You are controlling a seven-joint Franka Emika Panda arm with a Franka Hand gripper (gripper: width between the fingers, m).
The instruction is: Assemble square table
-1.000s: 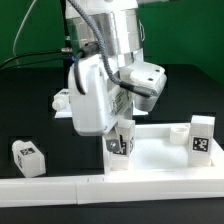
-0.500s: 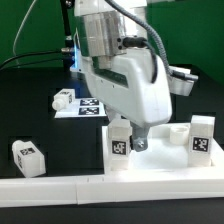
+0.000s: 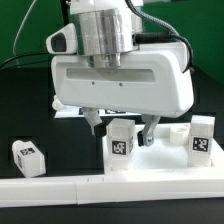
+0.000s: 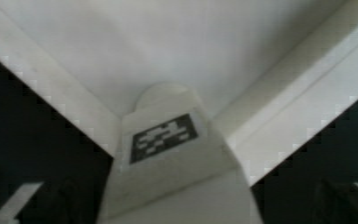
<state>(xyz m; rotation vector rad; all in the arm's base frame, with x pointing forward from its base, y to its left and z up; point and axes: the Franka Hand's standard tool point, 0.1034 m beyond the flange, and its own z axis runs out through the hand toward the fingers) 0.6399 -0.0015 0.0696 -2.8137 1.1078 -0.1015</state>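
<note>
The jaws have turned and parted astride the upright leg point(image 3: 122, 141).

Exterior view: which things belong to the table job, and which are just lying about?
Job: tabletop; centre leg, upright between the open gripper's jaws; end leg, upright at the exterior view's right; loose leg, lying at its left.
Lying about: white rail along the front.
</note>
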